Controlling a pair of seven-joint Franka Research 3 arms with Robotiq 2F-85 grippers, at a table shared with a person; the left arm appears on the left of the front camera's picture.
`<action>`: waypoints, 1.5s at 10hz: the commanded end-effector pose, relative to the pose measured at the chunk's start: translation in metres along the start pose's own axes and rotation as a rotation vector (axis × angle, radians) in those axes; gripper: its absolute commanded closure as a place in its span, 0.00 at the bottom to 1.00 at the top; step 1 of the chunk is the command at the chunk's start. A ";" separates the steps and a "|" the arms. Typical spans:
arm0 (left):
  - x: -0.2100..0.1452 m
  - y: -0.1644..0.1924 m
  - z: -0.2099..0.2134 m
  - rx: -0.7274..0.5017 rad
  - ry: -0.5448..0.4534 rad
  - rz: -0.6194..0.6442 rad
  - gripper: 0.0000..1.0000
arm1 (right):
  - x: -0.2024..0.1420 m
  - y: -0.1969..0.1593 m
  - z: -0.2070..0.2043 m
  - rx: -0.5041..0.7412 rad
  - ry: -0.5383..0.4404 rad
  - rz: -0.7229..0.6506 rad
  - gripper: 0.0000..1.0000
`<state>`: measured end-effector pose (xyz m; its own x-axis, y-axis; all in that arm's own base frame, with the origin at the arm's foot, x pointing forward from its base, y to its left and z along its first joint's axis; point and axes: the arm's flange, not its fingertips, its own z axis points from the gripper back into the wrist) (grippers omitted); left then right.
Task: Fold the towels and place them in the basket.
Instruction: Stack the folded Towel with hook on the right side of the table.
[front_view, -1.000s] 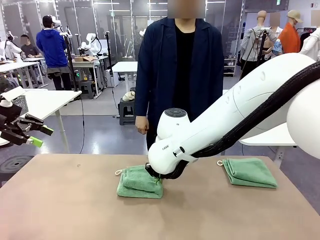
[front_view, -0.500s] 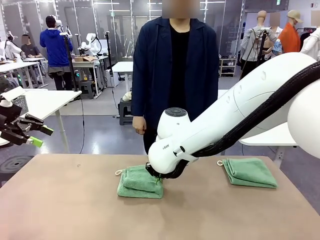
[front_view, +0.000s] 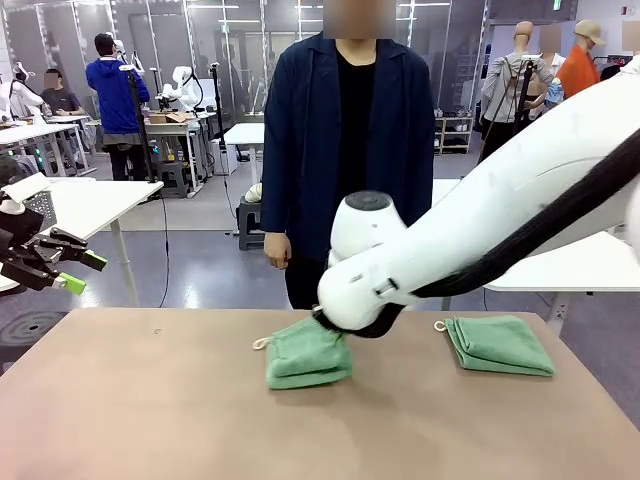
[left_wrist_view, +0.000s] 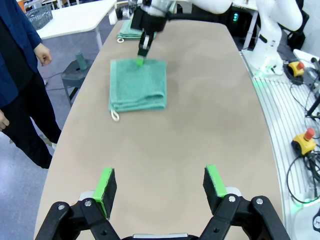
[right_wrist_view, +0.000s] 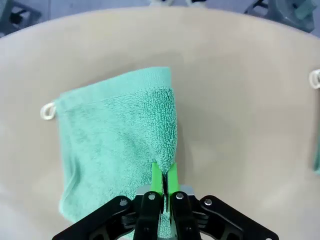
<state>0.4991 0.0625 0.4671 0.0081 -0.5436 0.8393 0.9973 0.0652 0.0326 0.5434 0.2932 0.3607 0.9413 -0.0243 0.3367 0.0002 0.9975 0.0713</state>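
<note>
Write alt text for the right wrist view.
The right pincer, shut, pinches the edge of a folded mint-green towel being lifted off the tan table. A small white loop sticks out at the towel's far left corner.

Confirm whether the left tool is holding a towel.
No. The left tool stands open above bare table, apart from the folded towel.

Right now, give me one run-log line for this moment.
right gripper: shut on near towel edge, lifting it | left gripper: open, idle | second towel: folded, on table | basket: not yet loaded
</note>
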 end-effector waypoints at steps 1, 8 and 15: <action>0.002 -0.002 0.000 0.002 -0.005 -0.002 0.11 | -0.003 -0.033 0.035 -0.091 -0.059 0.039 0.96; 0.002 -0.002 0.000 0.002 -0.005 -0.002 0.11 | 0.031 -0.166 0.109 -0.157 -0.108 0.018 0.96; 0.002 -0.002 0.000 0.002 -0.005 -0.002 0.11 | 0.078 -0.236 0.105 -0.066 -0.038 0.009 0.96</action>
<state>0.4991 0.0624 0.4670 0.0081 -0.5437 0.8393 0.9974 0.0650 0.0325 0.5759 0.0614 0.4648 0.9185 -0.0358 0.3937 0.0393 0.9992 -0.0009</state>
